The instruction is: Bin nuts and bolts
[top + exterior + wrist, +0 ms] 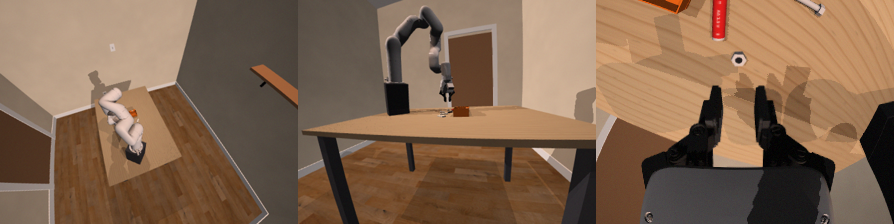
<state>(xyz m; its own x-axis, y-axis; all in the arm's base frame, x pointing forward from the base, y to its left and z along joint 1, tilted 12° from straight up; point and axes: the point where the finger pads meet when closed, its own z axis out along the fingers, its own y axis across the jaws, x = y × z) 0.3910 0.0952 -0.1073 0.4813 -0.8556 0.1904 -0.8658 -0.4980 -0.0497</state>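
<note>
Claw: the black two-fingered gripper (447, 99) (738, 97) hangs above the table, partly open, nothing between its fingers.
Nut: a silvery hexagonal metal nut (739, 59) lies flat at twelve o'clock from the fingertips, untouched.
Bolt: a silvery metal bolt (811, 6) lies at one o'clock.
Cylinder: smooth, red, white-lettered (719, 20), just beyond the nut at eleven o'clock.
Table: pale, striped woodgrain (157, 133) (443, 130) (836, 50).
</note>
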